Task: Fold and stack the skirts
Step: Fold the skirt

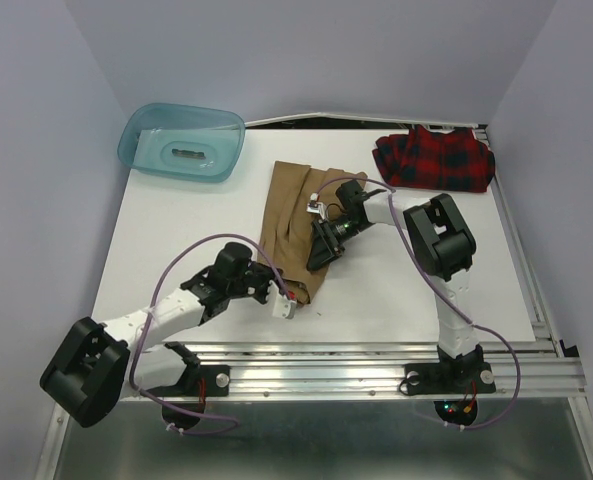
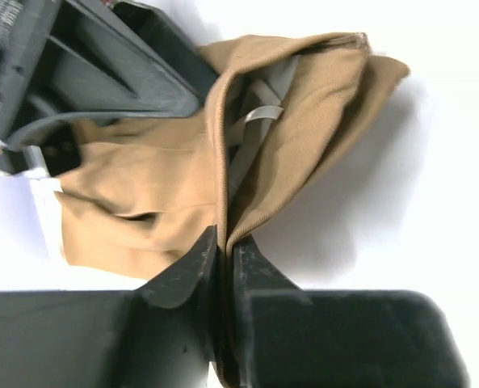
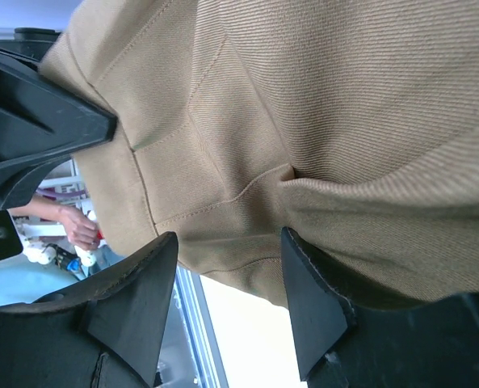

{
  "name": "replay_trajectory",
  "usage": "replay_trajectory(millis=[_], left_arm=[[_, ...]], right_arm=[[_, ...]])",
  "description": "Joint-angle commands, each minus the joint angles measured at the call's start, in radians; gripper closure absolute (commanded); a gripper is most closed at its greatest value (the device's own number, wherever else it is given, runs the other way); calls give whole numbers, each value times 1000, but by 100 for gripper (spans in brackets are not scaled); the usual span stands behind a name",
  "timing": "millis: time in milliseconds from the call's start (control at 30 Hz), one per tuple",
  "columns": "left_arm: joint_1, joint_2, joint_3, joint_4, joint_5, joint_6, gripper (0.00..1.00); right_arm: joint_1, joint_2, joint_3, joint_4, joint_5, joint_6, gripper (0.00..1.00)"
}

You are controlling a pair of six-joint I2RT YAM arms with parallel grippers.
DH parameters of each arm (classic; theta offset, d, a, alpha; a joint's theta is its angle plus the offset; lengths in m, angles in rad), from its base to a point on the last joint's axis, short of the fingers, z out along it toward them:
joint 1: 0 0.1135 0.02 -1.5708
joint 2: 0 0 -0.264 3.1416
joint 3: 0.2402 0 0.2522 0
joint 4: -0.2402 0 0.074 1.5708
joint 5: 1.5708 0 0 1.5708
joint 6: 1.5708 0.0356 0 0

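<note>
Left wrist view: the tan skirt (image 2: 304, 121) is pinched by its edge in the closed left claw (image 2: 223, 242); the right claw (image 3: 227, 242) is held open, cloth just ahead, so the fold could be dragged askew by one-sided pulling

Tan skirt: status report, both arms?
Left gripper shut on tan-brown cloth skirt, near edge. Right gripper open at its middle. Red-and-navy plaid skirt far right, apart. Translucent teal plastic tub far left, not in the way.

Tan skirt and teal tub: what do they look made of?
Tan skirt: woven cloth, probably cotton twill, matte; fine diagonal ribs and stitched seams show. Teal tub: plastic by the look, smooth and slightly glossy; its walls are translucent.
</note>
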Motion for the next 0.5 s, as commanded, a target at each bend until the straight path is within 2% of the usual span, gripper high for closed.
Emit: replay_trajectory(millis=[0, 167, 367, 467], left_arm=[[-19, -23, 61, -103, 27, 0, 98], [-45, -18, 117, -213, 25, -45, 100], [-77, -93, 157, -347, 51, -92, 100], [-89, -131, 182, -439, 70, -113, 100]], right_arm=[[17, -12, -9, -26, 127, -50, 38], [5, -115, 101, -98, 170, -61, 30], [-44, -158, 256, -98, 214, -29, 27], [-45, -135, 336, -43, 210, 75, 27]])
